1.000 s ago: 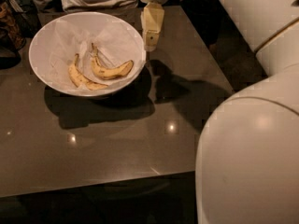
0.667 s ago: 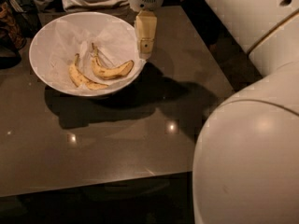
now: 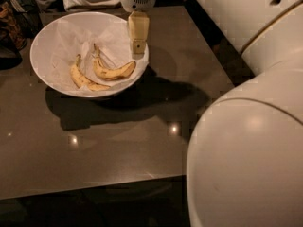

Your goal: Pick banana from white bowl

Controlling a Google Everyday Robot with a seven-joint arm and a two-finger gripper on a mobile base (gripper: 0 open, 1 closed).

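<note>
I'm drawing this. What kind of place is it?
Probably a dining or snack area: a dark table holds a white bowl with a curved banana and a slimmer banana; the gripper hovers at the bowl's rim.

Matt end effector [image 3: 138, 45] over paper-lined bowl [image 3: 33, 64]

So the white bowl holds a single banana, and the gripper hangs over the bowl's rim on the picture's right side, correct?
Not quite: the camera view shows two bananas in the white bowl, not one. There is a plump banana and a slimmer banana beside it. The rest holds: the gripper hangs over the bowl's rim on the picture's right side.
</note>
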